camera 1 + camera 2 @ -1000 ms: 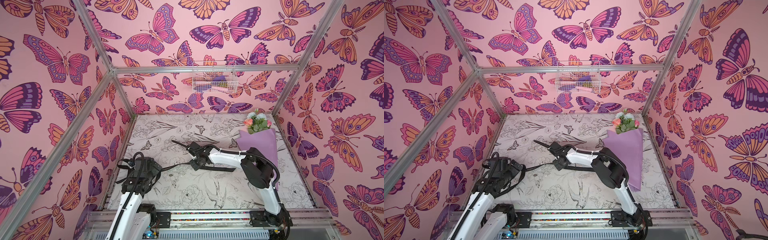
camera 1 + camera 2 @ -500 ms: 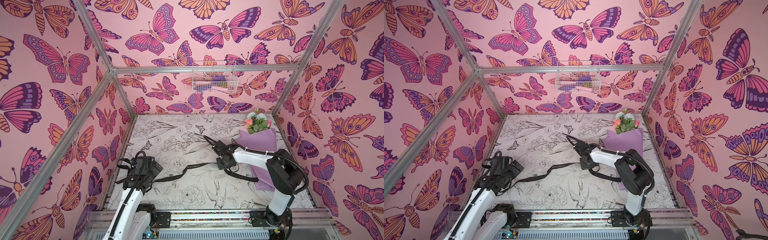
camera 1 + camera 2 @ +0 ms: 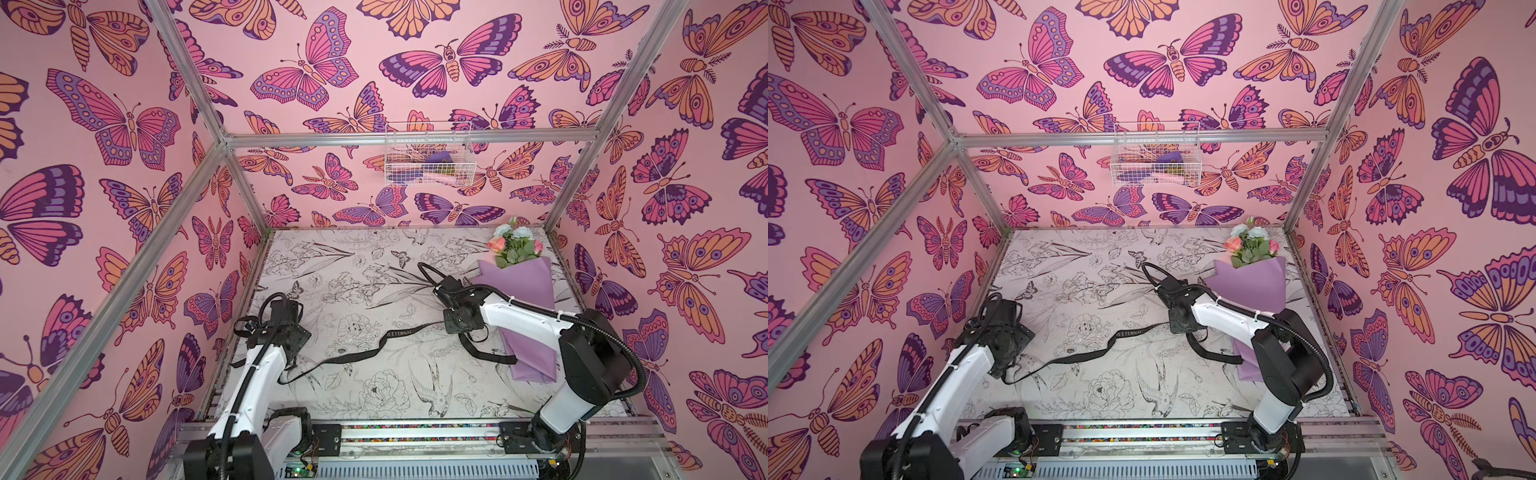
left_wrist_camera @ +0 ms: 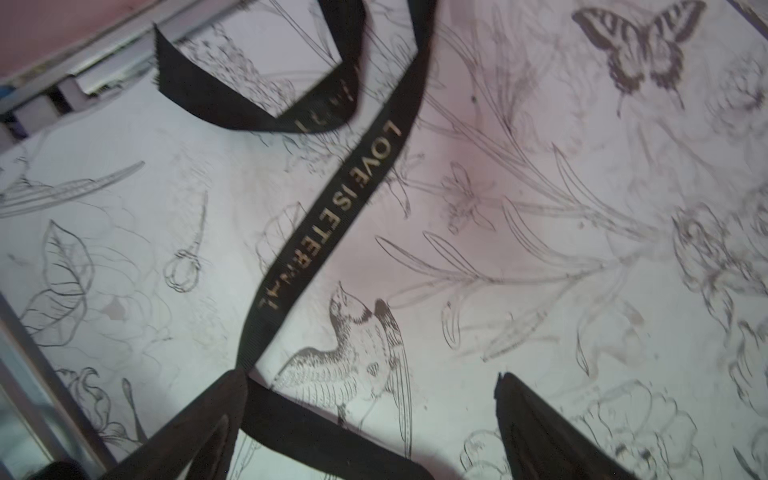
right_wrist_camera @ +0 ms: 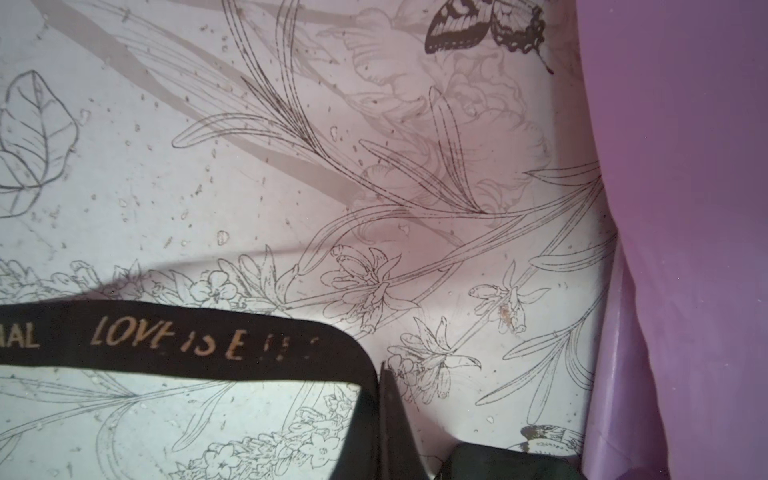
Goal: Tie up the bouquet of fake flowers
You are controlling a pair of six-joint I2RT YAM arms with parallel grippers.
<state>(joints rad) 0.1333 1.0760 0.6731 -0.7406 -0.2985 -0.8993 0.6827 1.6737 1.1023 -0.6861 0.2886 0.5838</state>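
2 arms in play, 1 has hold. R gripper (image 5: pixel 384 399): jaws clenched on the long black woven ribbon (image 3: pixel 399 333) w/ pale "LOVE IS ETERNAL" lettering. It pinches mid-length, ribbon raised just off the white tabletop printed w/ black-line flower drawings (image 3: pixel 353 266). L gripper (image 4: pixel 370 378): jaws spread wide, grasping nothing. Ribbon drapes across one finger (image 4: pixel 199 432) but isn't pinched.

Bouquet of fake flowers in lilac wrapping paper (image 3: pixel 519 282) lies flat along the table's right edge. Coral + pale-blue blooms point to the far right corner, narrow stem end toward the near edge. R forearm crosses above it.

Ribbon layout: from the R pinch, one run sags across mid-table toward the left edge by L gripper. Other run loops down and reaches the wrap's narrow end. Can't tell if it goes under or over the paper there.

Step, imo: routing ribbon to the wrap, pre-knot. No turn around the paper and no knot visible, so task is early.

Next needs: L closes on the tail at its finger, R carries its section across the wrap's narrow part, then ends get crossed. Ribbon looks limp, so prob needs tension both sides or the loop slides off.
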